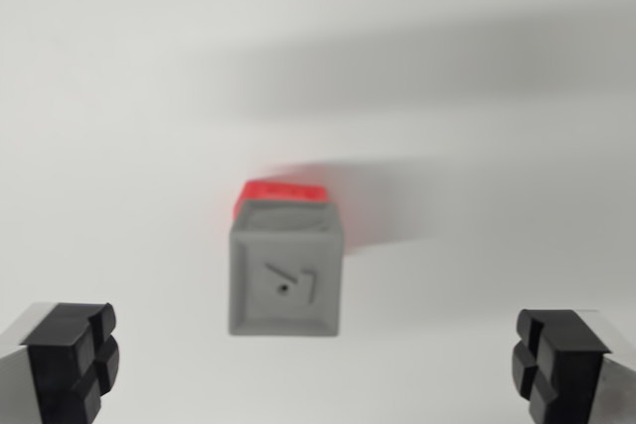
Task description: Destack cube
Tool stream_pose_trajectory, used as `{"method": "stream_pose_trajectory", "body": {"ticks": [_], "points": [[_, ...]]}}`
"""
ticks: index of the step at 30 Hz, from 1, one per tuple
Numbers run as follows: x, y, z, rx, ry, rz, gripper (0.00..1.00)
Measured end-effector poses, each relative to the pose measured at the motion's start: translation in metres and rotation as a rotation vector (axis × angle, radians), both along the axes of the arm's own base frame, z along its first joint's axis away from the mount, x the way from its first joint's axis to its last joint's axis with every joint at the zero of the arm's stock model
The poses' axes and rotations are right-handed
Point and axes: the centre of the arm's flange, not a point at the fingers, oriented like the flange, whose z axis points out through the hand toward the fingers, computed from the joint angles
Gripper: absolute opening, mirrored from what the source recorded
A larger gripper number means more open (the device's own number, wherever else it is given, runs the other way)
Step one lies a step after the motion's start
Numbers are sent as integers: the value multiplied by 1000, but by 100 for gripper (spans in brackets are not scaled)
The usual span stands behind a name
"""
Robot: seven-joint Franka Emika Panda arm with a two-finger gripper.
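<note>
A grey cube (286,277) sits stacked on a red cube (281,192), of which only a strip shows past the grey one's far edge. Its top face has a recessed square with a small dark dot and faint lines. The stack stands on a white surface (119,126) in the middle of the wrist view. My gripper (316,364) is open, with its black fingertips (72,354) at the bottom corners of the picture, one on each side of the stack and nearer the camera. Nothing is between the fingers.
Soft shadows fall across the white surface behind and to the right of the stack. No other objects show.
</note>
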Motion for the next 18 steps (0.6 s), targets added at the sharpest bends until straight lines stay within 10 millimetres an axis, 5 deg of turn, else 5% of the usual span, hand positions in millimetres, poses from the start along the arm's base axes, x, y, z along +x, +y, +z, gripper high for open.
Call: {"method": "stream_pose_trajectory", "body": {"ticks": [18], "points": [[-54,27,-50,14,-2,-71,100]]}}
